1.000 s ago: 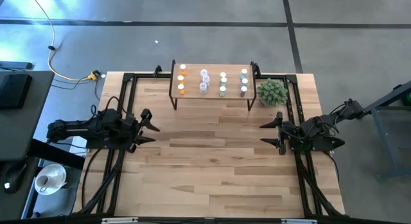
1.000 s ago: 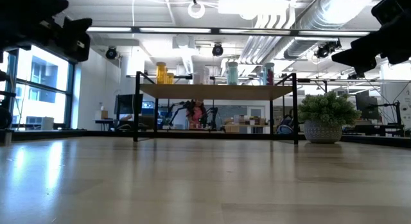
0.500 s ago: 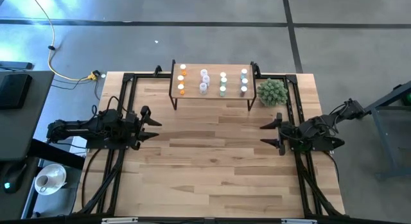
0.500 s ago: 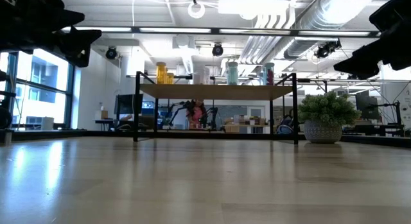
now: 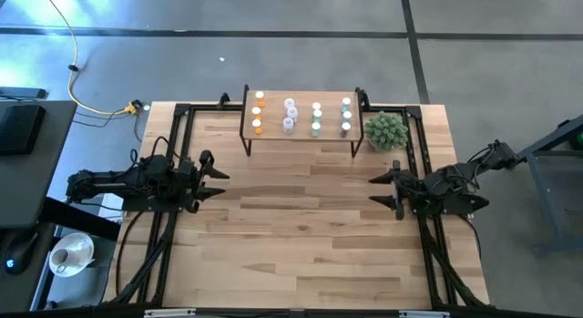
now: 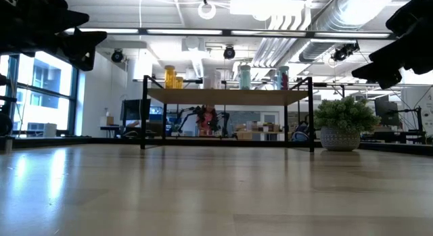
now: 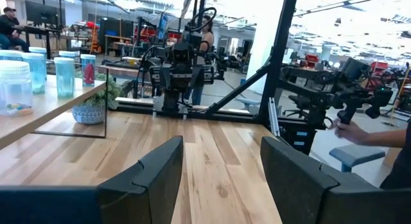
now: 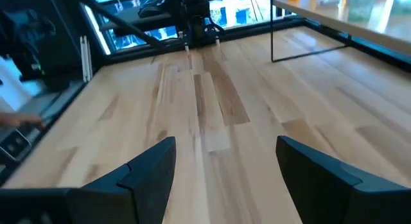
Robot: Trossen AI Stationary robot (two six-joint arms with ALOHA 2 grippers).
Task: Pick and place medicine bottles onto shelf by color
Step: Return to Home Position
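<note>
Hanging empty, the left gripper sits at the table's left edge with its two fingers spread apart. The left wrist view shows only bare wood in the gap. Right gripper mirrors it at the right edge, fingers likewise apart and empty. Both point inward across the bare middle of the table.

Medicine bottles all stand on the shelf at the far edge, well apart from either gripper. They form four short columns by tint: orange at the left end, then a pale pinkish group, then green, then blue. The blue column is nearest the plant, which stands just beside the shelf's right end. No bottle shows on the tabletop.

Handling, as a judgement: the bottles are far smaller than a gripper, so likely light, rigid, smooth-walled and easy to tip. The best hold looks to be across the body just under the white cap, coming from above. Neighbours in a column stand close, so widely spread fingers risk knocking one over. Sorting looks complete; no further pick appears called for.
</note>
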